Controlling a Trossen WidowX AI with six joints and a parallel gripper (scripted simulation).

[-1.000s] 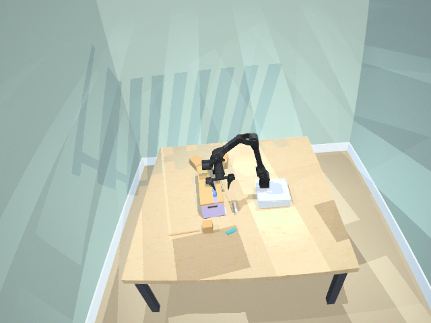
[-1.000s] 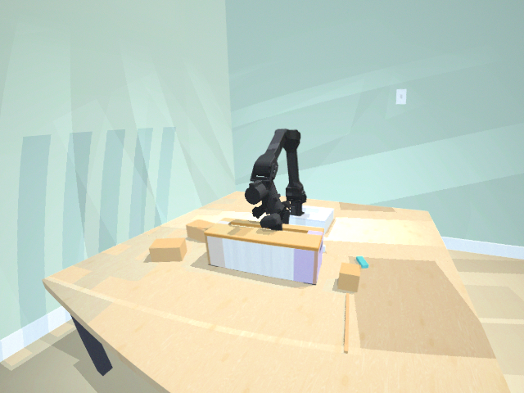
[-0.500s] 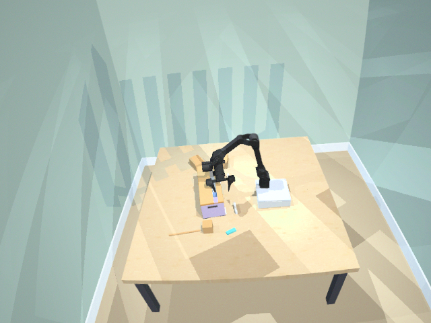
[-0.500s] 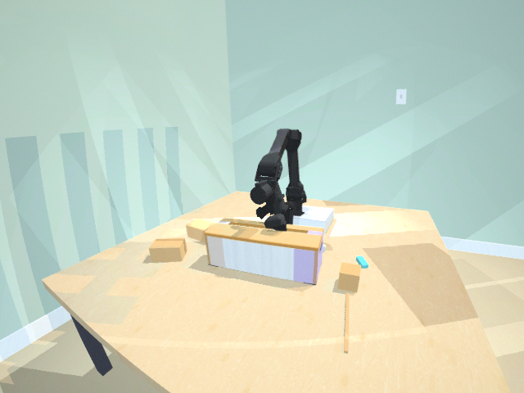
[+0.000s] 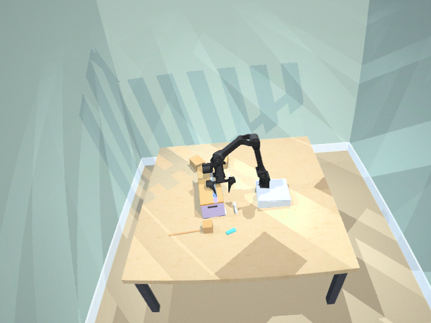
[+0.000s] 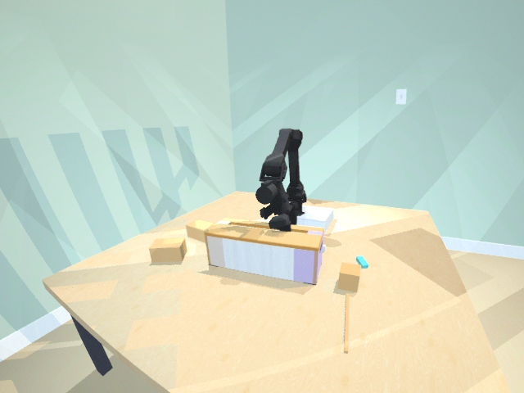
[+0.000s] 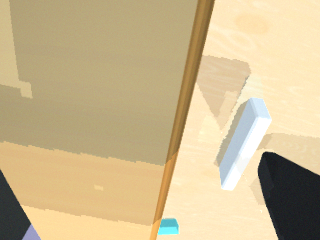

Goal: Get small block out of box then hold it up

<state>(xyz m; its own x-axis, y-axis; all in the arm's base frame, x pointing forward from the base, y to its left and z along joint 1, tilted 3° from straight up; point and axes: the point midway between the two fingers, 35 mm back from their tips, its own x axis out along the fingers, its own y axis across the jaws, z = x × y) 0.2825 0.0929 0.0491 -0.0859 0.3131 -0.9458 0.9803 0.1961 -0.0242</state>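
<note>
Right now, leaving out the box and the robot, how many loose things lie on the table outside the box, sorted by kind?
tan blocks: 3
thin stick: 1
cyan piece: 1
white bar: 1
Total: 6

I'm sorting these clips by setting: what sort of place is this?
Probably a bare test room set up for tabletop manipulation. One black arm is mounted on a wooden table that carries only a long box and a few small props, within plain teal walls.
</note>
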